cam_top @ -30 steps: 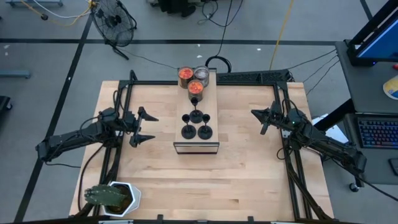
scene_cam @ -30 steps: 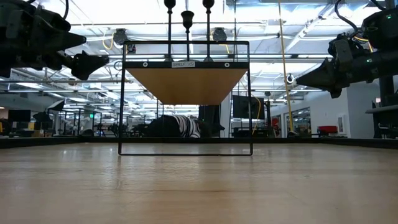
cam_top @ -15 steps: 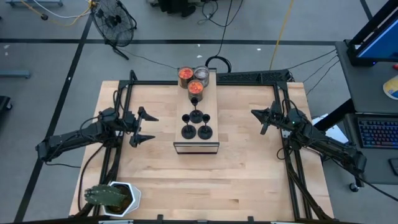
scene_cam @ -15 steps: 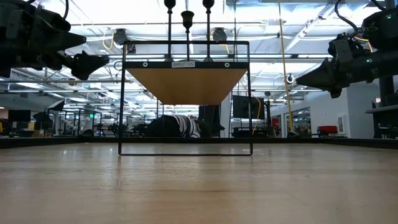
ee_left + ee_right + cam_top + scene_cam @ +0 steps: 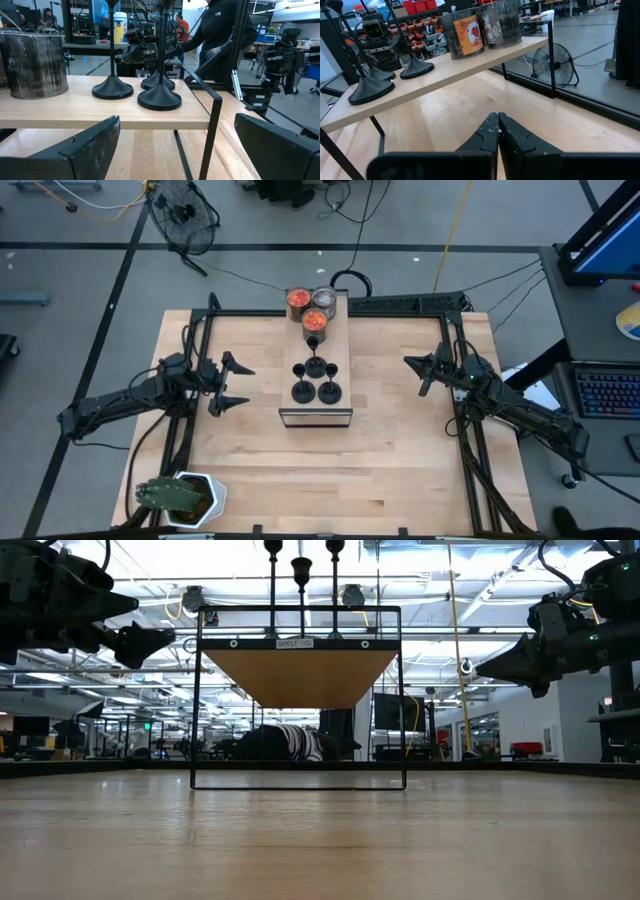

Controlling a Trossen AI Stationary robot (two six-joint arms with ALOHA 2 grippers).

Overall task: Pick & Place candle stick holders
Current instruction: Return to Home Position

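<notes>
Several black candle stick holders [image 5: 315,380] stand on their round bases on the near end of a wooden shelf [image 5: 343,355] raised on a black frame at the table's middle. The left wrist view shows them [image 5: 159,97] side-on; the right wrist view shows them [image 5: 370,90] too. My left gripper [image 5: 232,381] hovers open to the left of the shelf, pointing level at it, nothing between its fingers [image 5: 90,150]. My right gripper [image 5: 411,363] hovers shut to the right of the shelf, its fingers [image 5: 498,127] together and clear of everything.
Two glass jars with orange contents [image 5: 316,320] and a round silvery jar [image 5: 324,299] stand on the shelf's far end. A plant in a white pot [image 5: 182,498] sits at the near left corner. A person [image 5: 220,35] stands beyond the table.
</notes>
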